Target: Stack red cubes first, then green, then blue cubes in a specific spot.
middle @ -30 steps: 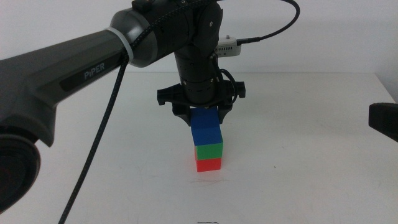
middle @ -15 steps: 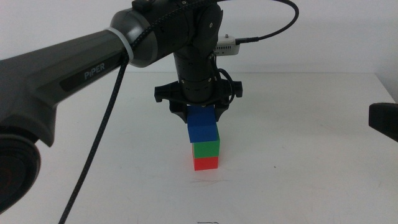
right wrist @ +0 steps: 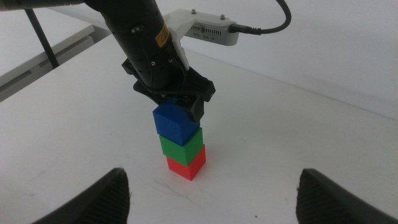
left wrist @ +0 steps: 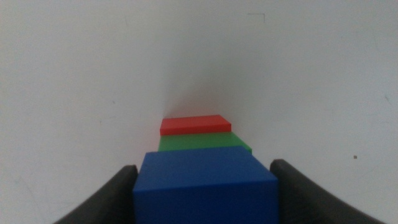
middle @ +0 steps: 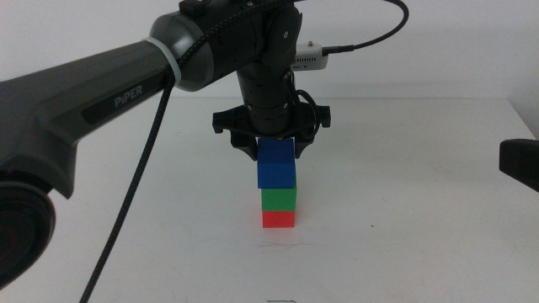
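**A:** Where is the left gripper?

**B:** Over the middle of the table, pointing straight down from the arm that comes in from the left. Its two dark jaws sit one on each side of the blue cube, against its side faces, so it is grasping that cube.

**A:** And below that?

**B:** The blue cube sits on the green cube, and the green one rests on the red cube, which stands on the white table. In the middle view there is no visible gap between blue and green, though I cannot tell whether the blue one's full weight is down.

**A:** Does the left wrist view add anything?

**B:** It looks down the stack from above: the blue cube fills the space between the jaws, with a strip of the green cube and of the red cube showing beyond it. The middle view shows the front faces and the top of the blue cube.

**A:** And the right wrist view?

**B:** It sees the tower from a corner, so two side faces of each cube show: blue, green, red. The blue one looks turned a little against the green one there. The left gripper is seen from outside, with its wrist camera and cable.

**A:** The right gripper?

**B:** Waiting at the right edge of the table, well apart from the stack. Its own jaws stand wide apart with nothing between them.
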You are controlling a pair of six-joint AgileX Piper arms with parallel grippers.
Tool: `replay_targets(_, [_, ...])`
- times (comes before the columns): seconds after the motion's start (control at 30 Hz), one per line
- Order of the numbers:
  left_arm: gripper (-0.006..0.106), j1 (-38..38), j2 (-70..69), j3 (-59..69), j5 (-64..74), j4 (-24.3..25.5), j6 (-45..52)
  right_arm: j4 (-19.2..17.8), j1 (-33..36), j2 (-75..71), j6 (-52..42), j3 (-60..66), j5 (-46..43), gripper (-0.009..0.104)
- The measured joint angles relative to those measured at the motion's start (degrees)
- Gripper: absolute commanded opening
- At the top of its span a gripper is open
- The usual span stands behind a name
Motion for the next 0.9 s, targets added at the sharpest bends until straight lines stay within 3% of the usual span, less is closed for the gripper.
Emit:
replay_targets(0.5, [0.087, 0.0, -0.9, 0.0, -0.1, 0.0, 6.0, 0.0, 0.0, 0.0, 0.0, 0.0, 0.0, 0.088])
replay_targets(0.77, [0.091, 0.4, -14.2, 0.0, 1.9, 1.3, 11.8, 0.0, 0.0, 0.0, 0.0, 0.0, 0.0, 0.088])
replay_targets(0.9, [0.091, 0.6, -20.7, 0.0, 3.7, 5.2, 10.9, -0.1, 0.0, 0.0, 0.0, 0.0, 0.0, 0.088])
